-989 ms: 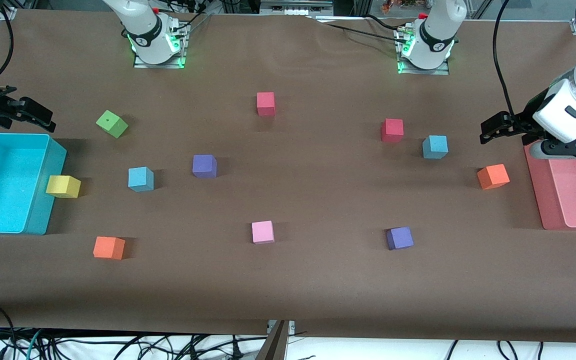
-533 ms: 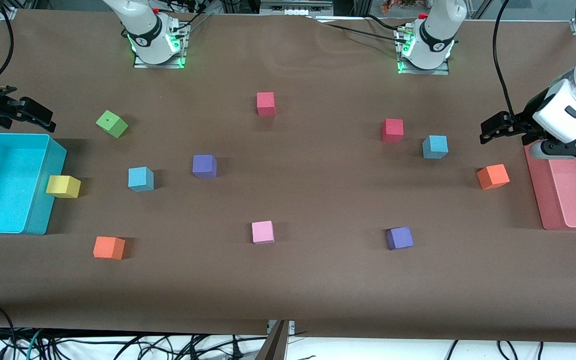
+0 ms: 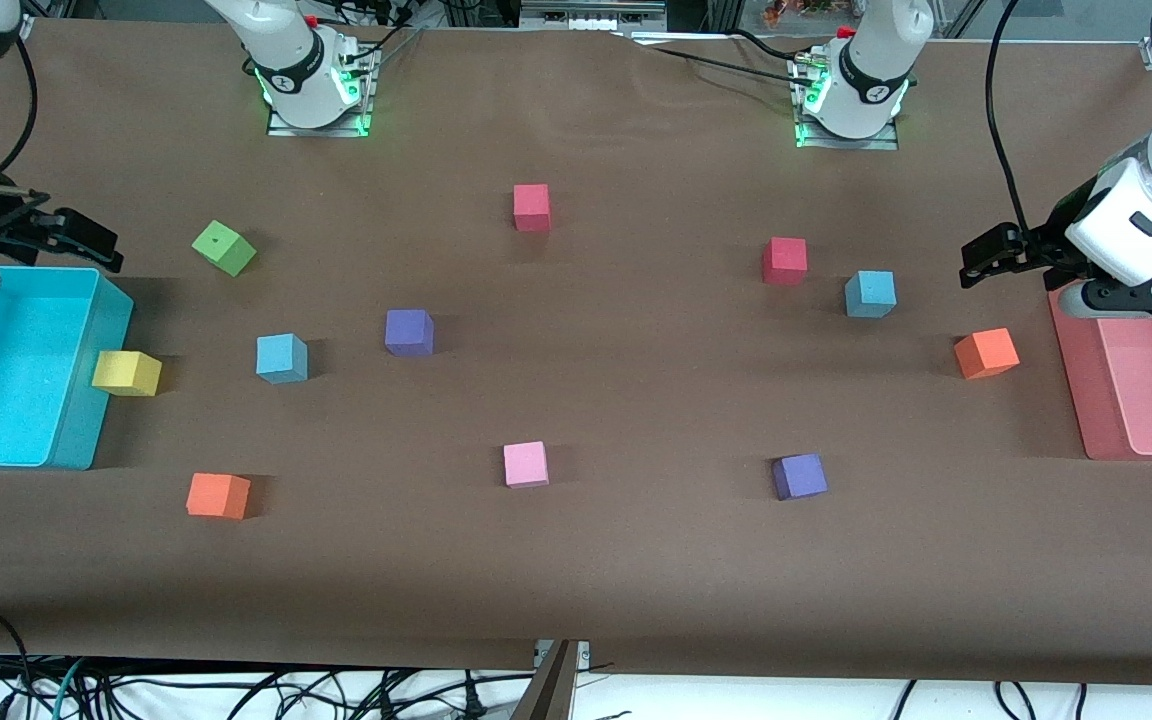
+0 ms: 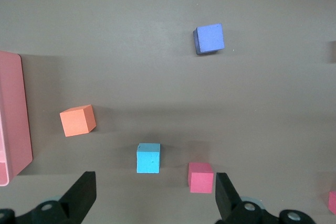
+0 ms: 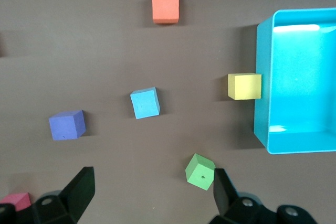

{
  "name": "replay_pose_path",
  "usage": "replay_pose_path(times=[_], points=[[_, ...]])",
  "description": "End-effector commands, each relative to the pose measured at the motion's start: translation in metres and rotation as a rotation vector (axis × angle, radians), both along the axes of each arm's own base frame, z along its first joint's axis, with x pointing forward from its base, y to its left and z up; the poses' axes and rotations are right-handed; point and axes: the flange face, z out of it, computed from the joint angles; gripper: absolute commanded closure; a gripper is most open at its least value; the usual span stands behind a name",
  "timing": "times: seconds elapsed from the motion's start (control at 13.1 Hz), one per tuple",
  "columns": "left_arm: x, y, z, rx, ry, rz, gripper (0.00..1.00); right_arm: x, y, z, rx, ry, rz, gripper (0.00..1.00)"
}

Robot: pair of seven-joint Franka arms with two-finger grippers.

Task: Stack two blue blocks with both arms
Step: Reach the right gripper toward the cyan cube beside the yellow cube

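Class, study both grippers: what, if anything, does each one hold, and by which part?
Nothing is held. The left gripper hangs open beside the pink tray; the right gripper hangs open by the turquoise bin. Both blue blocks sit untouched on the table.

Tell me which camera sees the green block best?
The right wrist view: the green block looks big there, dot showing. The front view shows it smaller, by the turquoise bin. The left wrist view misses it.
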Motion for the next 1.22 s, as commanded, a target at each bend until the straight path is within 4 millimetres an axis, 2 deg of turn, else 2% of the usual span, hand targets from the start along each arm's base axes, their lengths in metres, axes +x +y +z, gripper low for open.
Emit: replay_pose_path(times=[0.0, 0.08, 0.23, 0.38, 0.61, 0.91, 1.14], points=[[0.002, 0.001, 0.004, 0.0, 0.006, -0.009, 0.0, 0.023, 0.004, -0.066, 0.002, 0.112, 0.017, 0.0], [0.002, 0.001, 0.004, 0.0, 0.006, -0.009, 0.0, 0.03, 0.003, -0.091, 0.007, 0.148, 0.006, 0.0], [0.002, 0.001, 0.003, -0.001, 0.008, -0.009, 0.0, 0.041, 0.004, -0.128, 0.009, 0.186, 0.006, 0.0], [0.002, 0.001, 0.003, 0.0, 0.008, -0.009, 0.0, 0.053, 0.018, -0.171, 0.012, 0.218, 0.027, 0.0], [0.003, 0.002, 0.003, 0.0, 0.008, -0.007, 0.0, 0.061, 0.033, -0.212, 0.014, 0.212, 0.047, 0.0], [0.003, 0.002, 0.003, 0.0, 0.008, -0.007, 0.0, 0.05, 0.043, -0.259, 0.008, 0.15, 0.024, 0.0], [0.003, 0.002, 0.003, 0.0, 0.008, -0.007, 0.0, 0.032, 0.044, -0.295, 0.001, 0.095, 0.04, 0.0]])
